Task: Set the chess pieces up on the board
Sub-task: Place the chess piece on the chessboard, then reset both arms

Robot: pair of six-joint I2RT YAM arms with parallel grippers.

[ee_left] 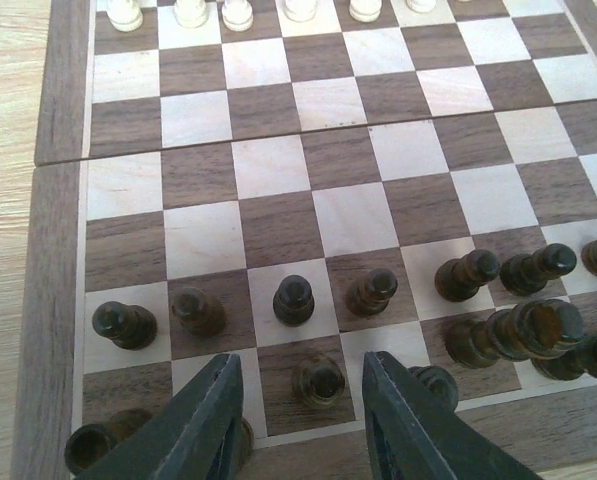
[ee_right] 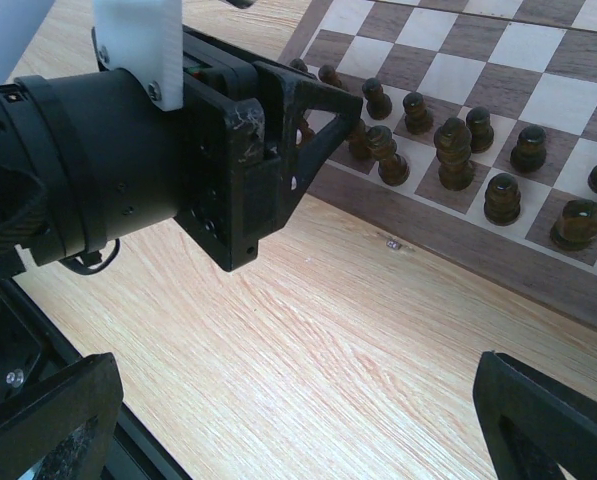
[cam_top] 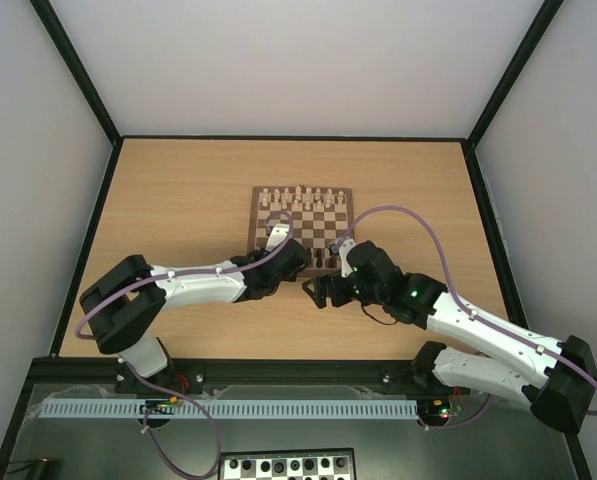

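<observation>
Standing inside the parted left gripper (ee_left: 300,362) — one chess piece (ee_left: 318,383), untouched.

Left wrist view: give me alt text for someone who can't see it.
The left tool hovers low over the near edge of the board, its two dark fingers parted around one dark brown chess piece. Other dark pieces stand in the two nearest rows, crowded at right; pale pieces line the far edge.
</observation>
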